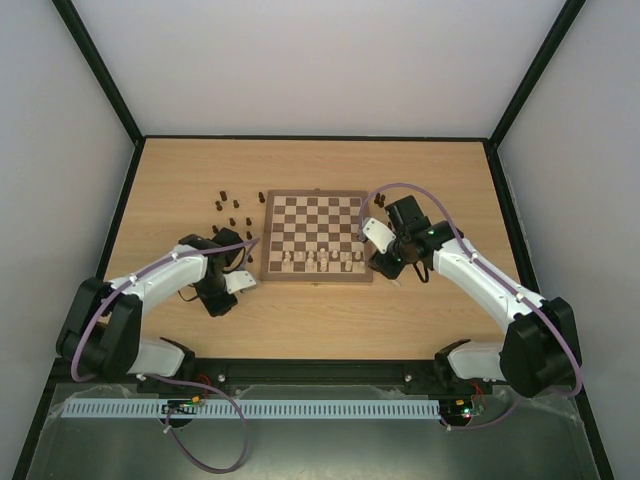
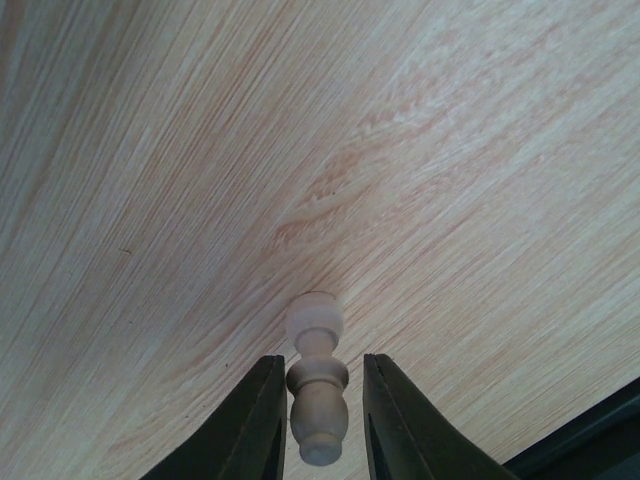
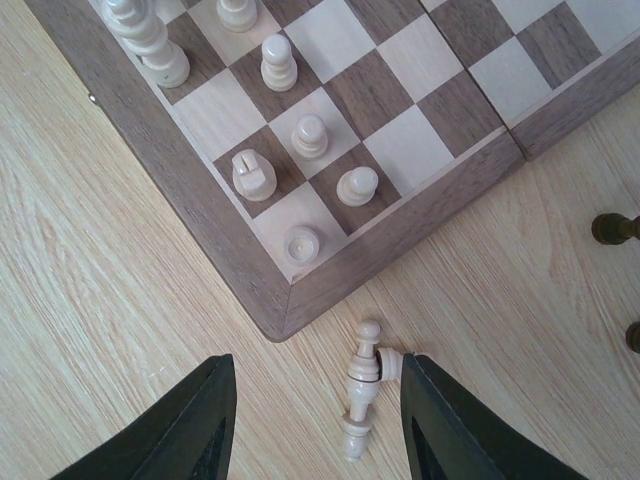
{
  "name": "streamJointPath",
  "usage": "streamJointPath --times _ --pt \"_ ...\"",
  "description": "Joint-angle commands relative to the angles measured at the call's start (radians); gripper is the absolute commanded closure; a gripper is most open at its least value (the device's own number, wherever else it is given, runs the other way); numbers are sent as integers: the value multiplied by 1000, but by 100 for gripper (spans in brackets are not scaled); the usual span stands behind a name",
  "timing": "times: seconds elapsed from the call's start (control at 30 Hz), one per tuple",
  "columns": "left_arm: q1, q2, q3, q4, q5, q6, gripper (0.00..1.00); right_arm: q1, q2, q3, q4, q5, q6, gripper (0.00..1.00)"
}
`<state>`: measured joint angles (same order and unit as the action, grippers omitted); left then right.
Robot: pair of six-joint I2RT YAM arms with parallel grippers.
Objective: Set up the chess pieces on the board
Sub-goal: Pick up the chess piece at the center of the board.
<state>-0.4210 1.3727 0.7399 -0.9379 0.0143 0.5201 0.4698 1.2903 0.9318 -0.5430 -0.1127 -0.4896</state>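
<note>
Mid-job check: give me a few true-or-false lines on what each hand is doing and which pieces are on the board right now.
1. The left hand holds a pale piece between its fingers. True.
2. The right hand is shut on a dark piece. False: it is open, with fallen pale pieces lying on the table between its fingers.
3. Dark pieces already stand on the board. False: they are on the table beside it.
4. Standing pale pieces occupy the board's near rows. True.
</note>
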Motion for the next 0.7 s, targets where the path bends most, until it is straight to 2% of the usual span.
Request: streamJointPath --times 0.0,0.2,0.47,0.67 --pt "-4 17 10 -12 -3 0 79 -16 -21 -24 -20 -15 -15 54" --pt "-11 6 20 2 -1 -11 91 -29 -21 -28 -16 -22 -21 54" --pt "-26 -30 130 -49 -5 -19 94 -48 -40 -19 -23 -32 -22 54" --pt "-66 8 259 -84 -14 -19 94 -73 -80 -17 -36 -39 -17 54"
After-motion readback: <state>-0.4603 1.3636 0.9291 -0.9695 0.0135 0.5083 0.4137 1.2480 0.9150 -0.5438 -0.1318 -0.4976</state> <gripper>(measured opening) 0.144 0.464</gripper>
